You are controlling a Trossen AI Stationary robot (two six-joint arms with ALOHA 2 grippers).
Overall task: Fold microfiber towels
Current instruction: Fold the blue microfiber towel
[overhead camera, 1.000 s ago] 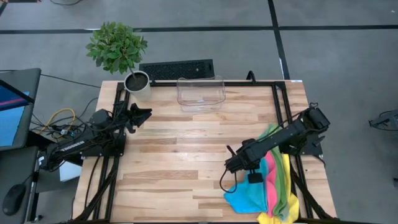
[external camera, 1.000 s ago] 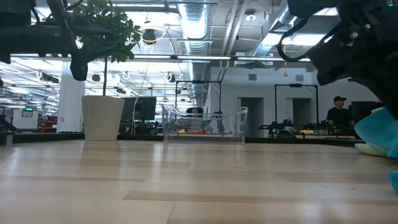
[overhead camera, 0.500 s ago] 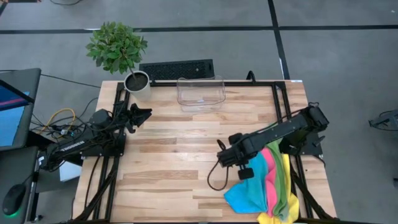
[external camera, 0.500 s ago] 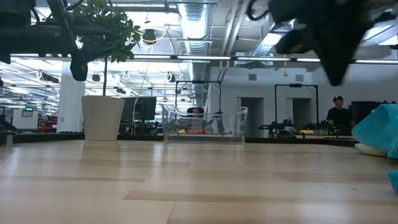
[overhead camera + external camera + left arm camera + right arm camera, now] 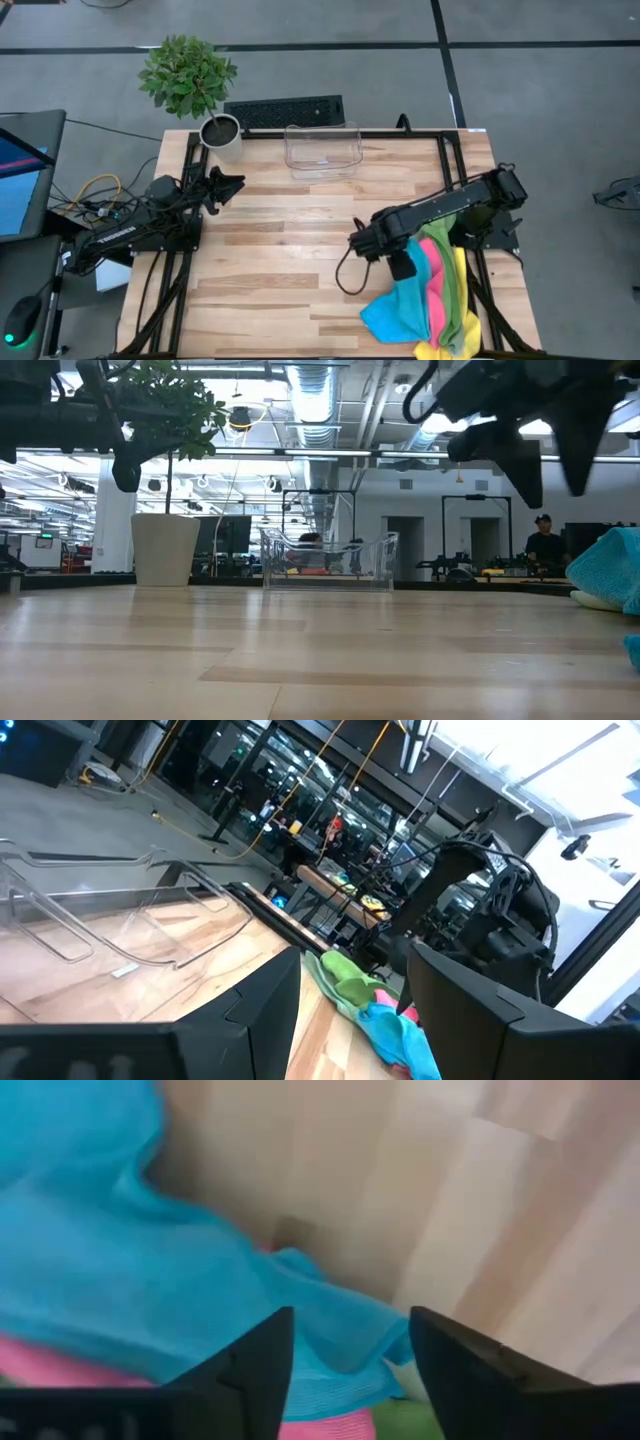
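Microfiber towels (image 5: 435, 290) lie heaped at the table's (image 5: 300, 260) right near corner, blue towel (image 5: 392, 308) outermost, pink, green and yellow behind it. Soft, light and limp, they likely drag neighbours along; a free blue corner looks the best hold. Bare wood to the left gives spreading room. The right gripper (image 5: 358, 243) hovers above, fingers apart, holding nothing. The left gripper (image 5: 226, 186) waits open by the plant pot (image 5: 220, 131)
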